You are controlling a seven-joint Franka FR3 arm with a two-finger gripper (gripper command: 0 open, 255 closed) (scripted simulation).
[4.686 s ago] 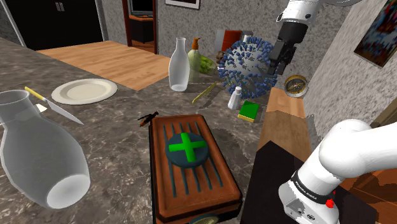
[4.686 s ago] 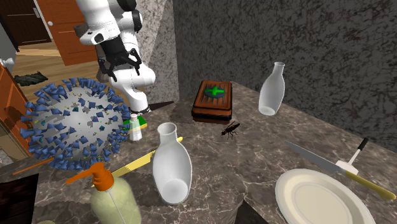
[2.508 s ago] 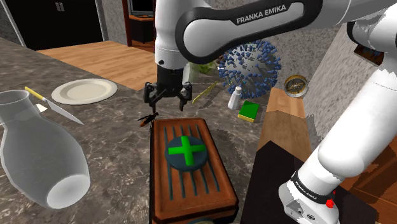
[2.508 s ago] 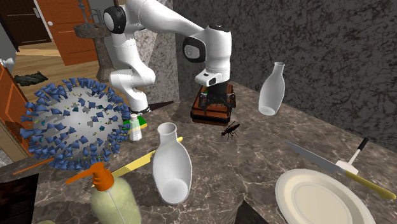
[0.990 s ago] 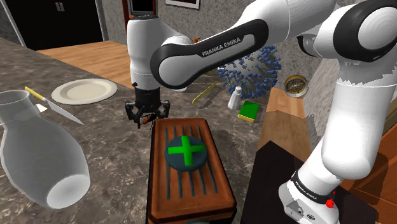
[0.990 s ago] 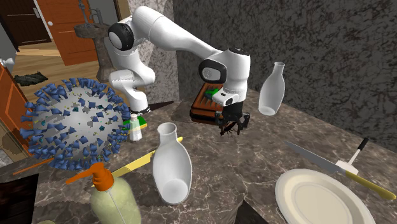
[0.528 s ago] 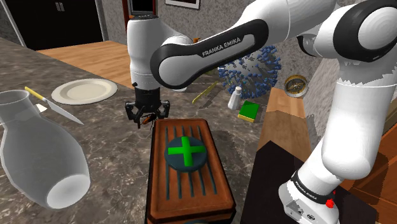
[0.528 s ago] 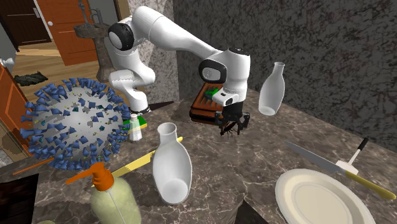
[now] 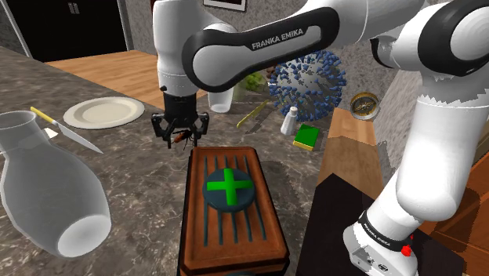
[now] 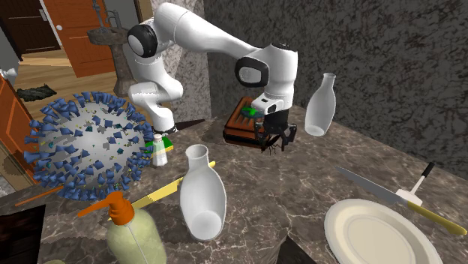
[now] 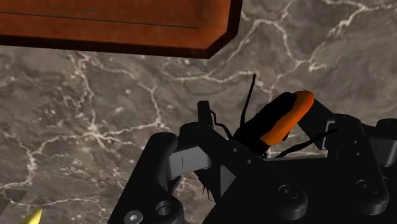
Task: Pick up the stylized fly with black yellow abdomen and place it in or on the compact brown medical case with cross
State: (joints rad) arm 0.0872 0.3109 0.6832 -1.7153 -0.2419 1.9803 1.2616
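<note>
a: just off the case far end, above the counter — gripper hangs w/ the fly in it?
b: yep. fingers closed on the fly's body, orange-banded abdomen poking out past them. looks clear of the counter, not on the case yet.
a: how to do the carry well?
b: i'd go a bit higher so the legs don't clip the rim, then straight over the green cross. keep the squeeze steady, thin body cld slip. lower till nearly touching b4 opening, don't drop from high.
</note>
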